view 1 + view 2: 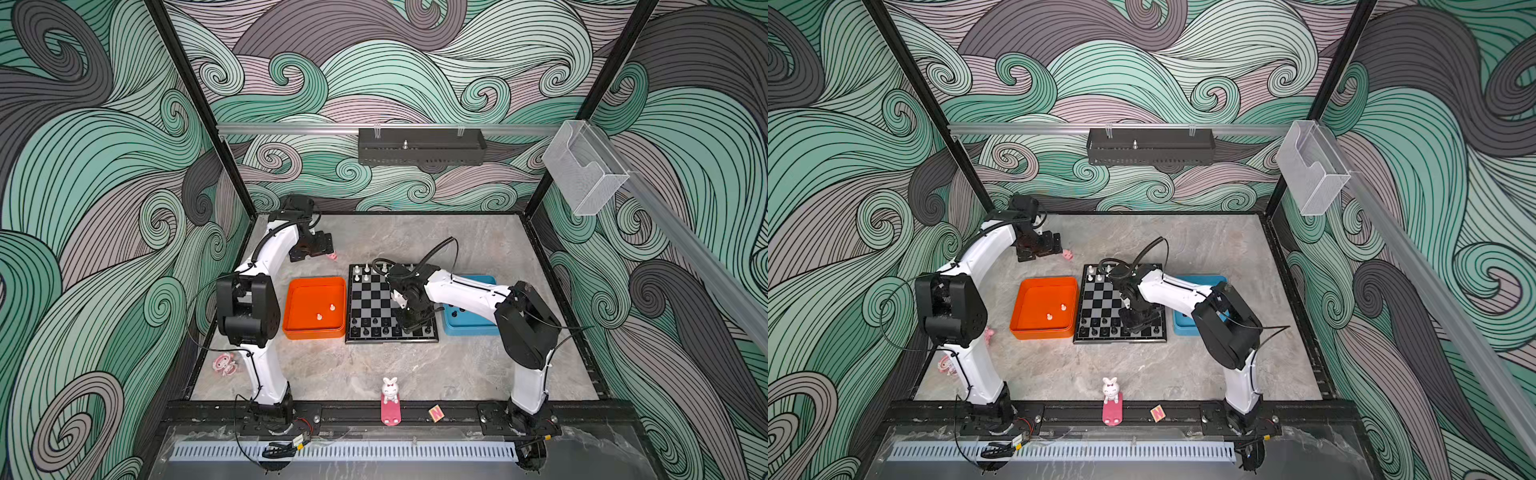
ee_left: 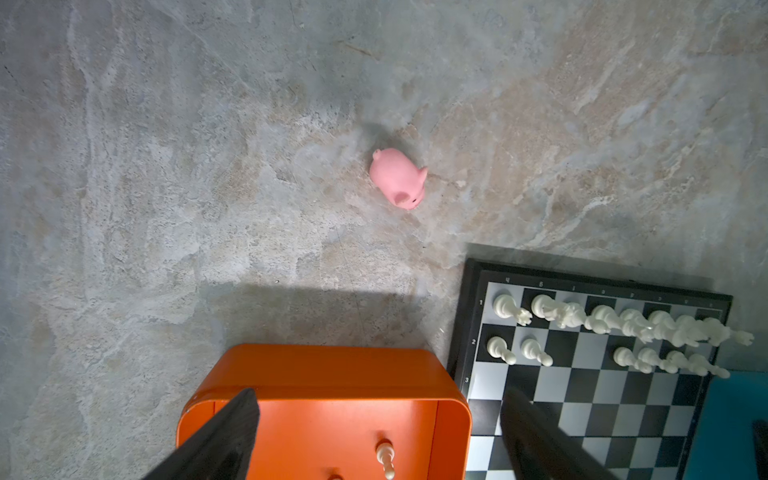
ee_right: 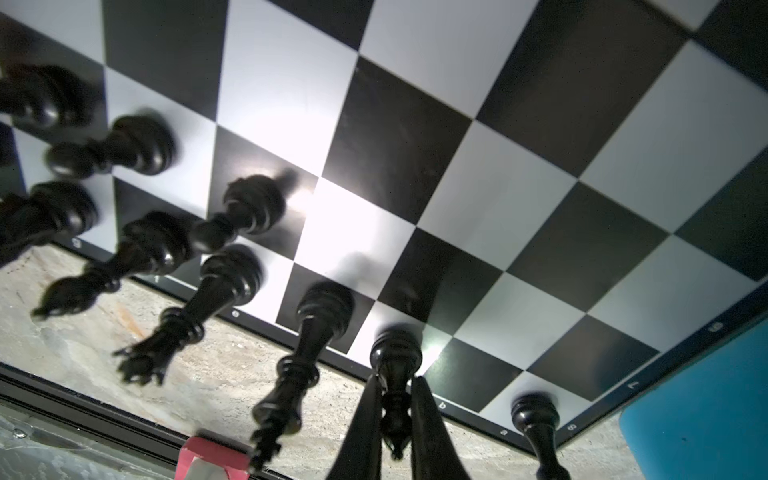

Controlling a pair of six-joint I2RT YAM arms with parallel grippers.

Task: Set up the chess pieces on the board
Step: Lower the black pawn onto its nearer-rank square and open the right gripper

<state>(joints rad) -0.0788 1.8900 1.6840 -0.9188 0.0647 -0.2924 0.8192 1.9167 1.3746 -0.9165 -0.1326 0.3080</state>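
Note:
The board lies between two trays. White chess pieces stand in its far rows. Black chess pieces stand along its near rows. My right gripper is shut on a black piece whose base is at the near edge row. My left gripper hangs open and empty above the table's back left. Two white pieces lie in the orange tray.
The blue tray to the right of the board holds black pieces. A pink pig toy lies behind the orange tray. A white bunny, a small lettered block and a pink figurine sit near the front.

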